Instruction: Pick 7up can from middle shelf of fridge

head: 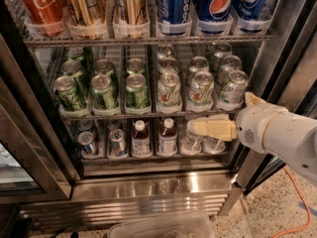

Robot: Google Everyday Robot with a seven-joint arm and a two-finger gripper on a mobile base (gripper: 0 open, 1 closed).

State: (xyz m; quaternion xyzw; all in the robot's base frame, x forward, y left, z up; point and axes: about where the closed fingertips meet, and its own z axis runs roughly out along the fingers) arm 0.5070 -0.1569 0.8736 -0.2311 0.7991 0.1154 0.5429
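Note:
Several white 7up cans stand in the right half of the middle shelf; the front ones are at the left, middle and right. All-green cans fill the shelf's left half. My gripper comes in from the right on a white arm. It is open and empty, just below and in front of the front right 7up can. Its lower finger points left across the bottles under the shelf. The fridge stands open before me.
The rack above holds tall red, gold and blue cans. The rack below holds small bottles and small cans. The door frame stands at the left. A clear plastic bin lies on the floor, and an orange cable at the right.

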